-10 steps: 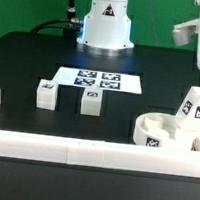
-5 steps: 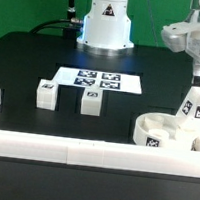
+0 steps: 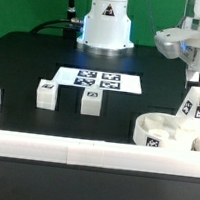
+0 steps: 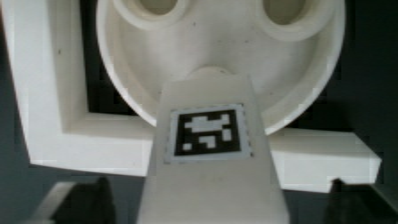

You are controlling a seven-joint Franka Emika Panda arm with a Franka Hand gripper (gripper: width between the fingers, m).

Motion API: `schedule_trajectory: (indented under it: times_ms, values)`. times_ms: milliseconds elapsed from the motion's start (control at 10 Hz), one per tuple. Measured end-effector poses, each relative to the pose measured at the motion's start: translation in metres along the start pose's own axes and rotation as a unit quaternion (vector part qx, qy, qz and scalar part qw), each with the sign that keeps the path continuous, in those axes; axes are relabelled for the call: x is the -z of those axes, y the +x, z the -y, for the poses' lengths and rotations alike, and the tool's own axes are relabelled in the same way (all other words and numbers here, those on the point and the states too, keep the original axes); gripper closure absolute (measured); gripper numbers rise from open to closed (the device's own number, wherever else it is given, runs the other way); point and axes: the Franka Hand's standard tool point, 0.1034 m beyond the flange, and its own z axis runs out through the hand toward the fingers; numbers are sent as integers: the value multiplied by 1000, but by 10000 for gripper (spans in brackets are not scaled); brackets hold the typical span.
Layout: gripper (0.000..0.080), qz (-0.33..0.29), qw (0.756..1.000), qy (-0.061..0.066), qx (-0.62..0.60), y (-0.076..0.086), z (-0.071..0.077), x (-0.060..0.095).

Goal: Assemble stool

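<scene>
On the black table [image 3: 22,59], your thick round white plastic seat [image 3: 143,126] sits at the exterior view's right. A small white tagged rectangular leg block [image 4: 214,135] stands tilted in it. Your gripper [image 4: 205,193] straddles that block, fingers spread, clear of both sides.

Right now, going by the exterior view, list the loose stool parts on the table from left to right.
leg block → second leg block → round seat. The upright leg overlaps the seat, so it is left out.
</scene>
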Motion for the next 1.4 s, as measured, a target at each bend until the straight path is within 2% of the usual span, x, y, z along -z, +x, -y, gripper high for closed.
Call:
schedule_trajectory:
  times_ms: [100,200,300,600,700,800,1100,1200,1400]
  values:
    - [413,0,1000,0,-1,0,0,0]
    - [413,0,1000,0,-1,0,0,0]
    - [462,0,1000,0,-3,0,0,0]
    - [462,0,999,0,-39,-1,0,0]
    - [462,1,994,8,-105,-2,2,0]
    - [462,0,986,9,-164,-2,2,0]
    - [462,-9,943,15,-333,-3,3,-1]
    - [462,-11,929,10,-370,-2,2,-1]
    - [462,-11,901,11,-434,-3,2,-1]
